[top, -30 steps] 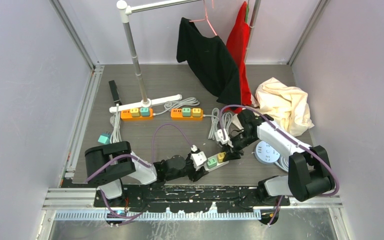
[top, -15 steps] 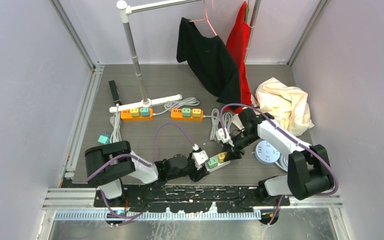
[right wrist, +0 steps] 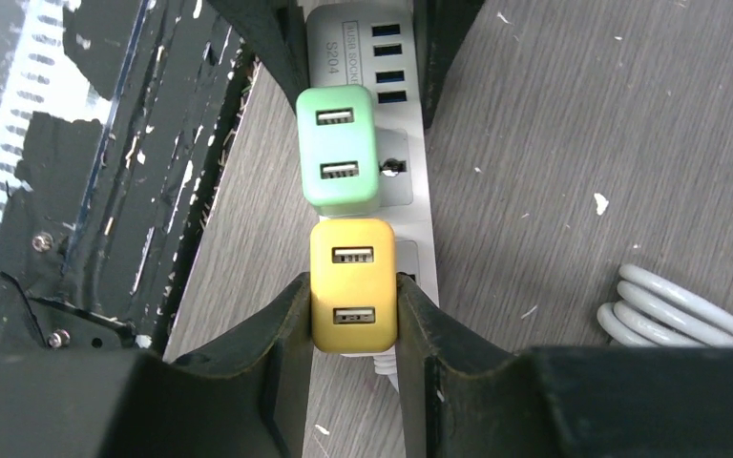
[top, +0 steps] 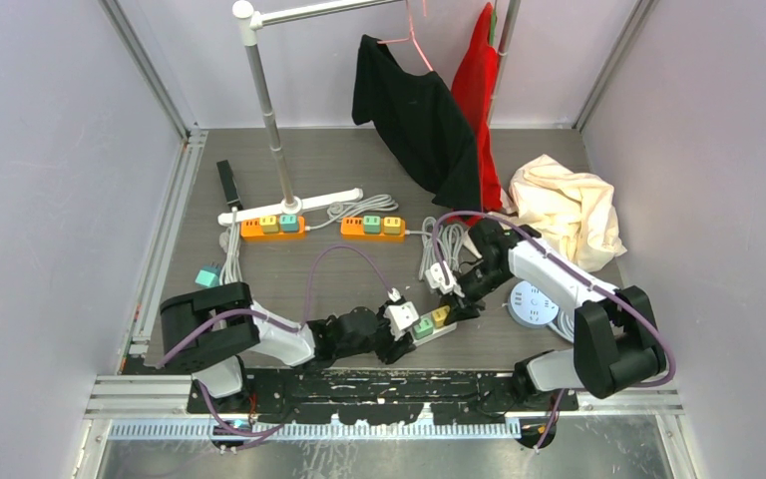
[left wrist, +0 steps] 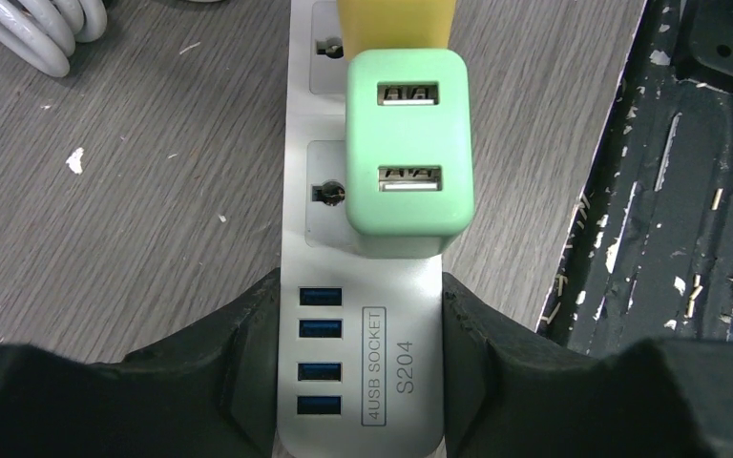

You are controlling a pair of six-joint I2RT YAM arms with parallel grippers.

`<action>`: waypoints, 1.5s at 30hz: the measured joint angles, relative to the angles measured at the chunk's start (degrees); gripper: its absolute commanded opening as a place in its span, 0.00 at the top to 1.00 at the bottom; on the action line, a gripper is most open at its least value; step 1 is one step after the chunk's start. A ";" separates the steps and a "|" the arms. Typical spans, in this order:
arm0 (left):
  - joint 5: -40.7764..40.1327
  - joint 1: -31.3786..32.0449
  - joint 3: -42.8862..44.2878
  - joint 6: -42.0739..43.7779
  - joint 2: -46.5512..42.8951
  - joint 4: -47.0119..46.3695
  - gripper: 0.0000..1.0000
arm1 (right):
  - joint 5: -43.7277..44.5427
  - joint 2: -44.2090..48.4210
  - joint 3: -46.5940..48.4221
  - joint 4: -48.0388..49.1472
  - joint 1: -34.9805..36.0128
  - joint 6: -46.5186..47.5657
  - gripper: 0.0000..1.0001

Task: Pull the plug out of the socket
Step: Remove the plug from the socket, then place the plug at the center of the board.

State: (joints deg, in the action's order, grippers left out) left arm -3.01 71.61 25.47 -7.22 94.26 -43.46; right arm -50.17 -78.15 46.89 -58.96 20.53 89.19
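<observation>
A: Okay, right jaws clamped across the yellow plug [right wrist: 353,284], seated in the socket strip [left wrist: 382,382] beside the green plug [right wrist: 338,145], near the front edge of the bench [right wrist: 582,114].
B: Left jaws half-spread, gripping the strip's USB end.
A: Pull straight out of the socket, no rocking; hold the strip down.
B: Open room above; coiled cable [right wrist: 678,315] close alongside, black frame [right wrist: 105,143] opposite.

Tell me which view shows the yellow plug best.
Right wrist: the yellow plug sits centred, both USB ports visible, clamped by the right gripper. Left wrist shows only its edge behind the green plug; top external shows a tiny yellow speck.
</observation>
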 measured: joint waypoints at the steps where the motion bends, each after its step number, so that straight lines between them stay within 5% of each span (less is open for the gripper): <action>1: -0.04 0.00 0.17 0.02 -0.11 0.52 1.00 | 0.00 -0.04 0.26 0.33 -0.09 -1.49 0.99; 13: -0.50 0.00 0.98 0.13 -1.33 4.57 1.00 | -0.72 -0.44 4.74 -2.54 -2.38 -8.92 0.99; 17: -0.79 0.00 0.96 -0.09 -2.25 6.19 0.78 | -1.66 1.46 7.65 -4.31 -6.32 -10.95 0.98; 30: -0.94 0.00 0.63 -2.19 -3.17 7.15 0.46 | -1.92 1.25 8.52 -5.03 -10.64 -19.04 0.96; 45: -0.55 0.00 -1.55 -4.83 -6.23 8.41 0.39 | 3.21 0.83 8.63 2.03 -10.99 -32.37 0.93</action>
State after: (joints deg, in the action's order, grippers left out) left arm -3.55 71.61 23.92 -12.05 88.03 -35.05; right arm -46.96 -77.32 55.53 -56.93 9.54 56.82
